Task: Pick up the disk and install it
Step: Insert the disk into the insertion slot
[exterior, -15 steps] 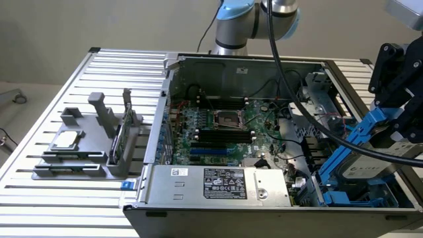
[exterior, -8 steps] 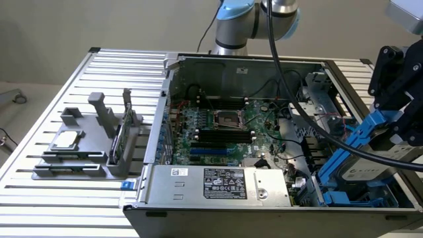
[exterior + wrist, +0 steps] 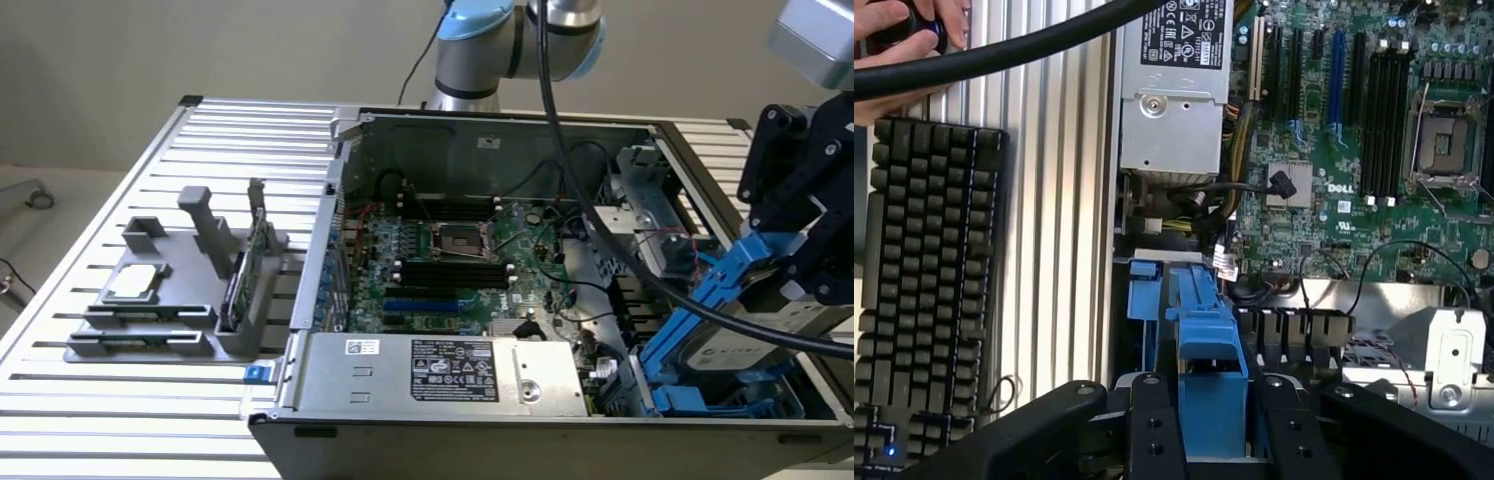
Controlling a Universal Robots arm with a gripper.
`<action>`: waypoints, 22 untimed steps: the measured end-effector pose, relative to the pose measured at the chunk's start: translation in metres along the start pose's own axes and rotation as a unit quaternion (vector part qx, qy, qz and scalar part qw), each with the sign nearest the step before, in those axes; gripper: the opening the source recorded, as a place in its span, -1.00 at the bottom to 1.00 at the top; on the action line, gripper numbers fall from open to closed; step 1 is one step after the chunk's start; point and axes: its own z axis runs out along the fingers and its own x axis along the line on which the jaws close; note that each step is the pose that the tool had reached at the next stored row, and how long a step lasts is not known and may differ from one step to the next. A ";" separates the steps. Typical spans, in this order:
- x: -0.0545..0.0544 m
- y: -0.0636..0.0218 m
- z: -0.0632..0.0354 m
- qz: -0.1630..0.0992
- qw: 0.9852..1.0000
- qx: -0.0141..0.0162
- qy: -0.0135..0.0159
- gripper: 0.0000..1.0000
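The disk (image 3: 750, 352) hung tilted over the drive bay (image 3: 678, 396) at the front corner of the case (image 3: 467, 128), on the exterior view's right. Its lower end dipped toward the bay's blue brackets, probably so it could slide in along them rather than drop flat; whether it touched them I could not tell. The gripper (image 3: 790, 285) was clamped across the disk's blue carrier, its fingers (image 3: 1154, 430) pressing the sides, which left the lower end free to enter. Outside the case a keyboard (image 3: 929, 280) lay on the slatted table (image 3: 200, 130), with a person's hand (image 3: 909, 35) just past one end, presumably at some control.
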 end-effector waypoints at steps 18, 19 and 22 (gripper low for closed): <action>0.000 -0.0028 -0.0035 0.001 1.000 -0.014 -0.001 -0.35; 0.000 -0.0033 -0.0030 0.000 1.000 -0.014 -0.001 -0.35; 0.000 -0.0039 0.0000 0.001 1.000 -0.014 -0.001 -0.35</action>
